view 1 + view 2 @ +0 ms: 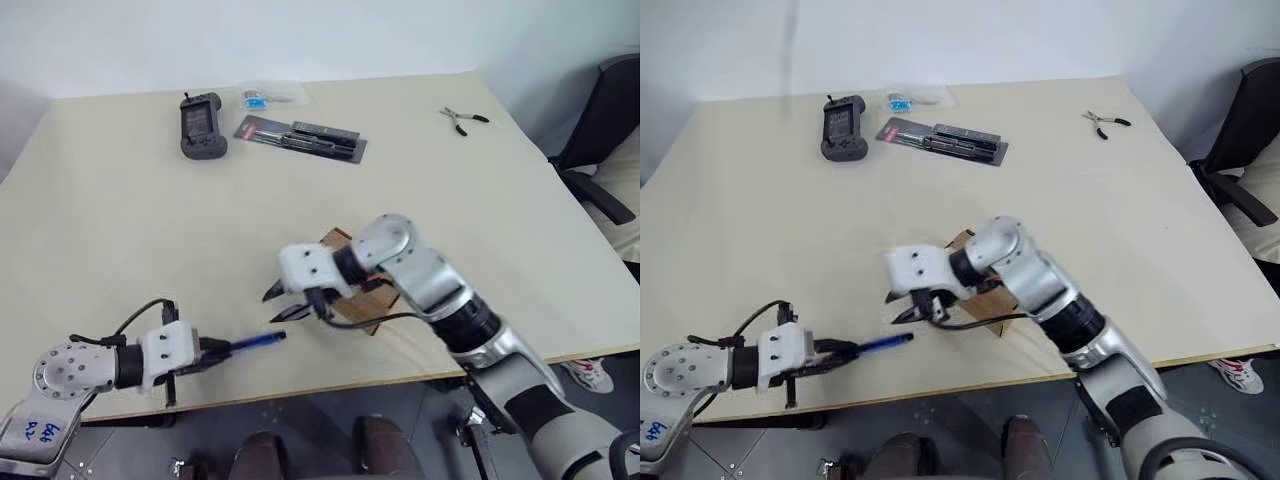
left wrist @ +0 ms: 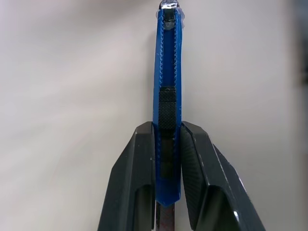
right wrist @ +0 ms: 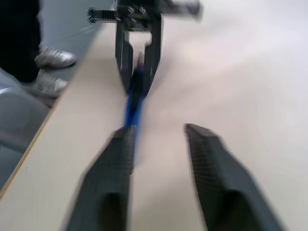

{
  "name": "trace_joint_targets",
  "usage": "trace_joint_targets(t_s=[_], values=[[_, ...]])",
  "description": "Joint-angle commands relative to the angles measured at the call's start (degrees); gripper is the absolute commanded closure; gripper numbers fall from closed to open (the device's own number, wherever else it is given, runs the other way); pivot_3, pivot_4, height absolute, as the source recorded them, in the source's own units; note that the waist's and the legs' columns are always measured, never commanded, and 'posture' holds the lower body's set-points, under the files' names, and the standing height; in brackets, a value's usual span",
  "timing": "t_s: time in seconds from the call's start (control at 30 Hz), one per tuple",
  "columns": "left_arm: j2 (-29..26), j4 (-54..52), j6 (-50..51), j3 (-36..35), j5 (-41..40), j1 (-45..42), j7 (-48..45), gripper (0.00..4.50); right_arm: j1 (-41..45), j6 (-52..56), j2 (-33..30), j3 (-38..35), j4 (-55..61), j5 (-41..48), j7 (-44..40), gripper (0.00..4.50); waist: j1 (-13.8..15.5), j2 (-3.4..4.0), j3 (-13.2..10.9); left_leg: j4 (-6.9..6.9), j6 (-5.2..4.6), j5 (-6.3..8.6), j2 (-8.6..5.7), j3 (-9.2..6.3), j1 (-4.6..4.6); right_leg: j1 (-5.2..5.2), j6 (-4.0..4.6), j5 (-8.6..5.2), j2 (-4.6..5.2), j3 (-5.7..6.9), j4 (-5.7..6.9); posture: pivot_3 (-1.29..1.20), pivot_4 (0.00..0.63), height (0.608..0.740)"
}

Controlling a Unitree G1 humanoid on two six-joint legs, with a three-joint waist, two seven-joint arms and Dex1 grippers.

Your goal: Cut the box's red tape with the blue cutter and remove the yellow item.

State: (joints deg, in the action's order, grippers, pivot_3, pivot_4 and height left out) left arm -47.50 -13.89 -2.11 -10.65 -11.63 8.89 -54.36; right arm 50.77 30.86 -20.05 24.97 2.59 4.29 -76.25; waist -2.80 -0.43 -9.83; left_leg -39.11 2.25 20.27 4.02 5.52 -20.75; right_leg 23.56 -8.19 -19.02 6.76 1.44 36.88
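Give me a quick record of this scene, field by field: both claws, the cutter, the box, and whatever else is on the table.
left claw: shut on the blue cutter, butt end toward the box
right claw: open, holding nothing, left of the box
box: on the table, mostly behind the right arm
far side: black handheld device, black blister pack, pliers

Black handheld device (image 1: pixel 201 125), black blister pack (image 1: pixel 301 137), pliers (image 1: pixel 463 119), beige table (image 1: pixel 120 230)

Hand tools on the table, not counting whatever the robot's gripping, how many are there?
1 for sure: the small pliers near the far right corner. The black blister pack at the far middle seems to hold long dark items, maybe tools, but I cannot tell what they are.
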Motion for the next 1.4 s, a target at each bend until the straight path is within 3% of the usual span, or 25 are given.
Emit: trace_joint_targets(t_s=[0.03, 0.17, 0.23, 0.47, 0.77, 1.0, 1.1, 1.4], values=[[1.5, 1.4, -5.0, -3.3, -0.2, -2.4, 2.9, 4.08, 1.8, 11.7, -2.3, -5.9, 5.4, 5.4, 2.0, 1.44, 0.0, 0.0, 0.0, 0.0, 0.0, 0.0, 0.0, 0.0, -0.04, 0.04, -0.01, 0.01, 0.0, 0.01, 0.01, 0.0, 0.15, 0.74], [4.0, 4.1, -9.7, -5.0, 1.2, -6.6, 7.2, 4.08, 6.2, 24.3, -4.4, -11.1, 7.0, 9.4, 6.4, 0.05, -0.4, 0.0, 0.0, -0.01, 0.02, 0.01, 0.0, 0.02, -0.45, 0.44, -0.08, 0.05, 0.02, 0.08, 0.04, 0.0, 0.15, 0.74], [5.3, 6.0, -13.4, -4.4, 2.6, -9.4, 9.0, 4.08, 9.0, 30.9, -2.9, -13.9, 6.1, 12.5, 9.0, 0.02, -0.5, 0.01, 0.0, 0.01, 0.04, 0.01, 0.01, 0.02, -0.46, 0.49, -0.08, 0.05, 0.01, 0.13, 0.08, 0.0, 0.15, 0.74], [10.3, 12.0, -19.7, 0.9, 8.5, -23.0, 15.3, 4.08, 17.2, 38.6, 0.1, -16.9, -1.8, 16.7, 15.8, 0.02, -0.4, -0.06, 0.0, -0.09, 0.04, 0.01, 0.0, 0.01, -0.56, 0.5, -0.13, 0.1, 0.03, 0.33, 0.09, 0.0, 0.15, 0.74], [15.2, 19.1, -25.9, 6.6, 12.4, -31.2, 19.3, 4.08, 23.9, 32.9, 1.8, -11.1, -15.8, 15.3, 17.9, 0.02, -1.2, -0.06, 0.0, -0.02, 0.05, 0.0, 0.0, 0.0, -0.54, 0.51, -0.16, 0.13, 0.08, 0.69, 0.09, 0.0, 0.15, 0.74], [17.9, 19.7, -27.4, 9.6, 13.3, -33.3, 20.9, 4.08, 28.5, 31.4, 4.5, -9.5, -27.9, 16.8, 11.6, 0.02, -2.2, -0.06, 0.0, -0.01, 0.07, -0.01, 0.0, -0.08, -0.56, 0.5, -0.17, 0.13, 0.13, 0.9, 0.11, 0.0, 0.15, 0.74], [17.6, 19.7, -27.6, 9.3, 13.2, -33.3, 21.3, 4.08, 29.8, 31.8, 4.4, -8.4, -30.7, 16.3, 9.6, 0.66, -2.2, -0.06, 0.0, -0.01, 0.07, -0.01, 0.01, -0.08, -0.56, 0.5, -0.17, 0.13, 0.14, 0.93, 0.11, 0.0, 0.15, 0.74], [17.4, 19.6, -27.5, 8.8, 13.0, -33.5, 22.0, 4.08, 30.0, 28.8, 4.3, -6.5, -34.2, 14.2, 6.5, 3.79, -2.2, -0.06, 0.0, -0.02, 0.07, -0.01, 0.0, -0.09, -0.59, 0.5, -0.17, 0.13, 0.24, 1.08, 0.11, 0.0, 0.15, 0.74]])
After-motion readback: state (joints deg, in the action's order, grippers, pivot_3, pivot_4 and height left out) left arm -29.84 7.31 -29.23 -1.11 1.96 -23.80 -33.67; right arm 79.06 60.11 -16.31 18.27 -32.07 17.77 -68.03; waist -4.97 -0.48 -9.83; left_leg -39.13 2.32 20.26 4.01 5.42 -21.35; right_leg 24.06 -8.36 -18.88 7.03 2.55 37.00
